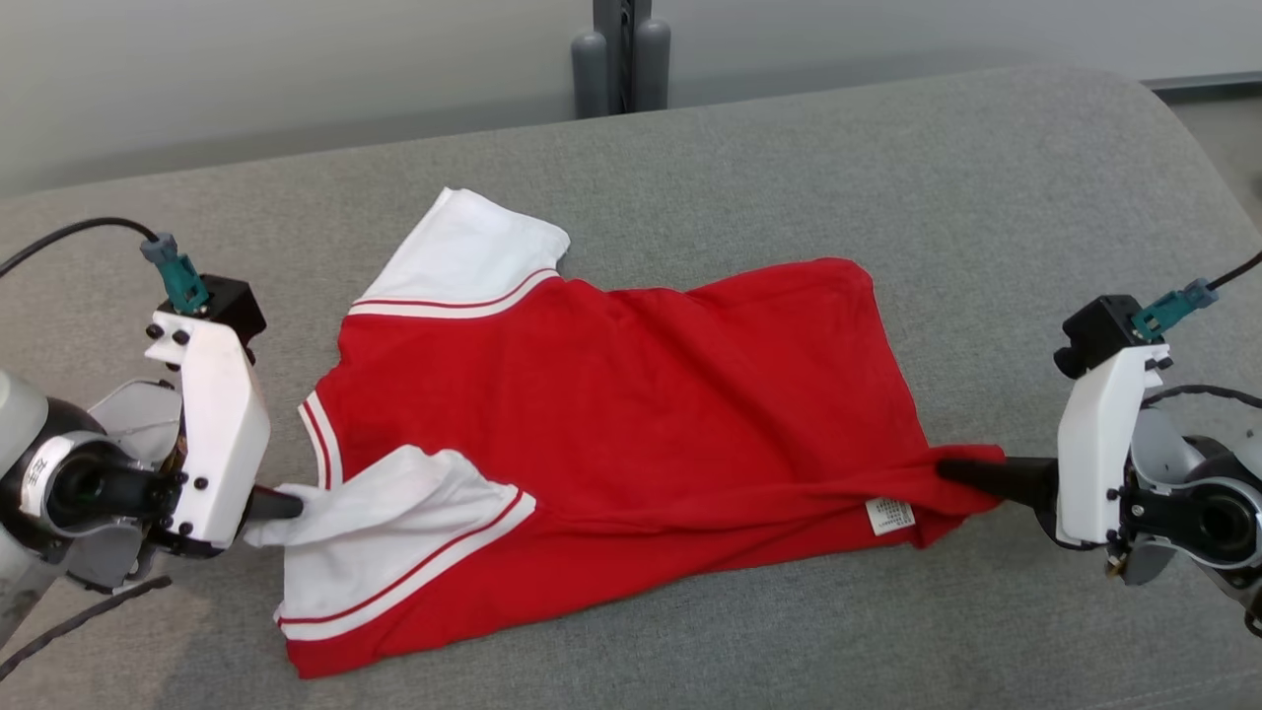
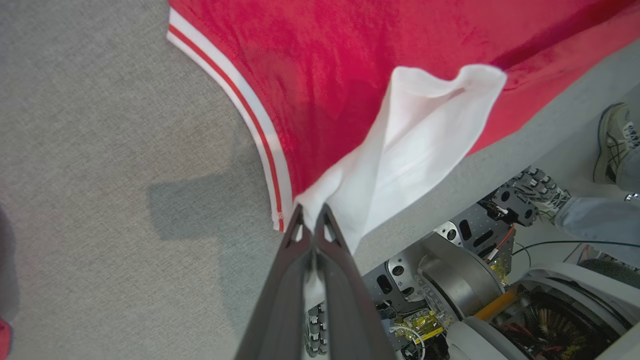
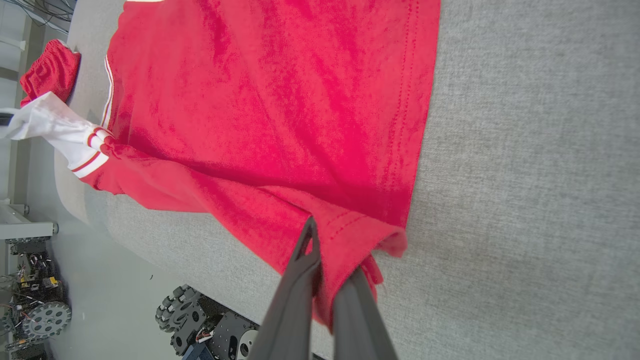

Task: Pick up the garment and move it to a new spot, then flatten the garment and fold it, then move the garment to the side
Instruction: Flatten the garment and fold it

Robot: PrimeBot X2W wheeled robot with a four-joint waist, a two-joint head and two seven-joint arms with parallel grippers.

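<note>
The garment (image 1: 631, 394) is a red T-shirt with white sleeves and red-striped white trim, spread across the grey padded surface (image 1: 887, 177). My left gripper (image 1: 281, 505) is shut on the near white sleeve (image 2: 400, 150), whose cloth bunches between the dark fingers (image 2: 300, 260) in the left wrist view. My right gripper (image 1: 951, 471) is shut on the red hem corner (image 3: 350, 240) at the shirt's right end, just above a small white care label (image 1: 890, 516). The far sleeve (image 1: 473, 251) lies flat toward the back.
The padded surface's near edge runs just below the shirt, with the robot's base and wheels (image 3: 200, 320) under it. A person's shoe (image 2: 617, 140) stands on the floor. A small red cloth (image 3: 50, 72) lies beyond the shirt's collar end. Grey posts (image 1: 621, 59) rise behind.
</note>
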